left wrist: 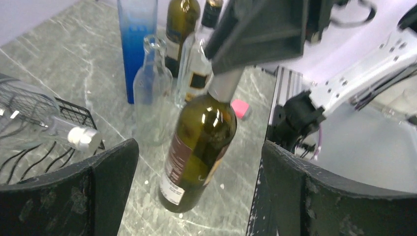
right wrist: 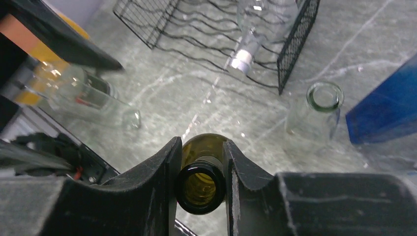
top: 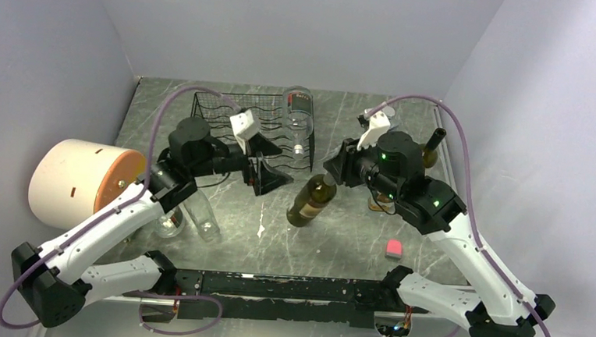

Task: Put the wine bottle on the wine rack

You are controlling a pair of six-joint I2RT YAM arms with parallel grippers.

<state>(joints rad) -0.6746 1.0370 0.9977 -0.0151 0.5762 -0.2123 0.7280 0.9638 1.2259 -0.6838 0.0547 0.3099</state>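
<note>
The wine bottle [top: 311,201], dark olive glass with a paper label, is at mid-table, tilted, with its base toward the near left and its neck toward the far right. The right gripper [top: 335,173] is clamped on the neck. The right wrist view shows both pads [right wrist: 157,172] pressed against the glass just below the open mouth, with no gap. The base hangs above the table [top: 337,241]. The wine rack [top: 228,113] stands to the far left of the bottle, apart from it. One clear bottle [top: 298,120] with a silver cap lies in the rack's right end, and the other wavy bays in view appear unoccupied. The left gripper [top: 273,164] sits between the rack and the wine bottle, jaws spread wide and holding nothing, facing the bottle's body. Further out, clear bottles [top: 198,219] are beside the left arm, upright bottles [top: 432,148] stand at the far right, a pink block [top: 393,248] lies at the near right, and a white drum [top: 75,182] occupies the left edge. Status: the neck grasp is complete, but transfer and placement are not. What appears to remain is to carry the bottle to the far left, bring it level, and lay it in a free bay beside the clear bottle. The left gripper looks positioned to support the body during that move.
</note>
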